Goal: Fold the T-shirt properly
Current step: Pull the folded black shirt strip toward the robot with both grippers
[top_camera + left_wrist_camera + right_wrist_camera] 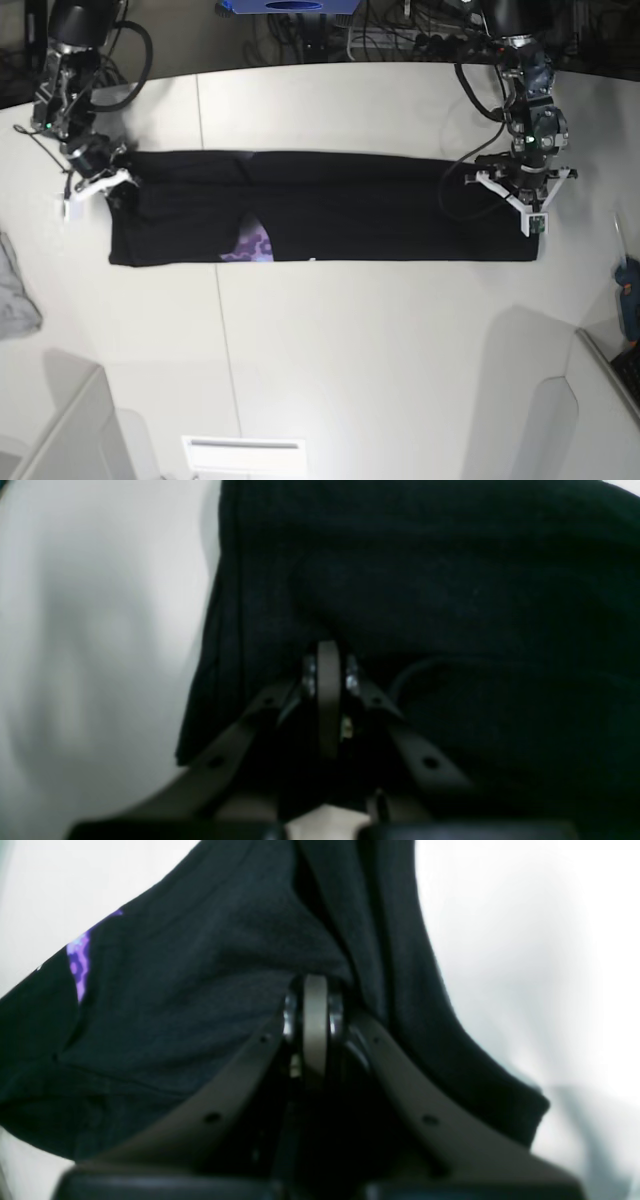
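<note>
The black T-shirt [340, 205] lies as a long flat band across the white table [360, 350], with a patch of purple print [250, 245] showing at its front edge. My left gripper [522, 192] is at the band's right end in the base view; in its wrist view the gripper [327, 652] is shut on black cloth [425, 580]. At the band's left end my right gripper [103, 183] is also shut on the cloth [200, 990], as its own view shows at the fingertips [315, 985]. A strip of the purple print [79, 957] shows there too.
A small light grey cloth [15, 300] lies at the table's left edge. A blue object [628, 285] sits at the right edge. Cables and equipment [400, 40] line the back. Pale panels [60, 430] rise at the front corners.
</note>
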Robot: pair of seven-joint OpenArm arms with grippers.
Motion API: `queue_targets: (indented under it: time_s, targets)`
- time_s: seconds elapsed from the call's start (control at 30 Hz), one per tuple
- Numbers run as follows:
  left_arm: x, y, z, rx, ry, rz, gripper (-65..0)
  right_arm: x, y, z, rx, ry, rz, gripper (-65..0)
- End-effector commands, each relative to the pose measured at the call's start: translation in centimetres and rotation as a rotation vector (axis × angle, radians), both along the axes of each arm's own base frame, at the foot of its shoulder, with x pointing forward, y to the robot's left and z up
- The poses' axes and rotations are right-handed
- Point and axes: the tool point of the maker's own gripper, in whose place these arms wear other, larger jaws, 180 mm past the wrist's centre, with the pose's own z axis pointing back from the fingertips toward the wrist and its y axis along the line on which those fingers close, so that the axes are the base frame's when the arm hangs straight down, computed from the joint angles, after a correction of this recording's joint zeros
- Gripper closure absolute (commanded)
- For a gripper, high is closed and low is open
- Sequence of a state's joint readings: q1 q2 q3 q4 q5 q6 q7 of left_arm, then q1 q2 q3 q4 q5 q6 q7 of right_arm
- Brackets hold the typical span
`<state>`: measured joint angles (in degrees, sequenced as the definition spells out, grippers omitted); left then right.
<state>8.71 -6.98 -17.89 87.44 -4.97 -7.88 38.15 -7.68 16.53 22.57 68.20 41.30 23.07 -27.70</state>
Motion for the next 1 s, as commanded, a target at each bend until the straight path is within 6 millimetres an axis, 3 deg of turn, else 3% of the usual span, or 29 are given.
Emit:
queue_targets:
  time_s: [0.0, 0.3, 0.47, 0.73, 0.9, 0.97]
  targets:
    - [-1.8, -1.6, -2.0, -0.049, 0.109, -0.021, 0.0, -2.2, -2.7, -2.0, -0.103, 0.152, -0.024, 0.0]
    - [-0.8, -4.0, -1.8, -0.109, 0.135, -0.017, 0.0, -0.5, -6.4, -1.1, -0.147, 0.154, -0.055, 0.0]
    - [-0.5, -4.1, -0.8, -0.103, 0.107, -0.024, 0.0, -0.3, -6.6, -0.7, -0.159, 0.145, -0.048, 0.0]
    - [1.1, -2.7, 4.4, -0.043, -0.037, -0.024, 0.0, 1.4, -4.0, 2.8, -0.192, 0.025, 0.023, 0.0]
    - [2.1, -1.1, 9.4, 0.013, -0.168, -0.001, 0.0, 2.6, -2.6, 5.4, -0.209, -0.056, 0.053, 0.0]
    - [1.7, -0.5, 9.7, 0.022, -0.147, 0.011, 0.0, 3.0, -2.1, 6.6, -0.221, -0.093, 0.067, 0.0]
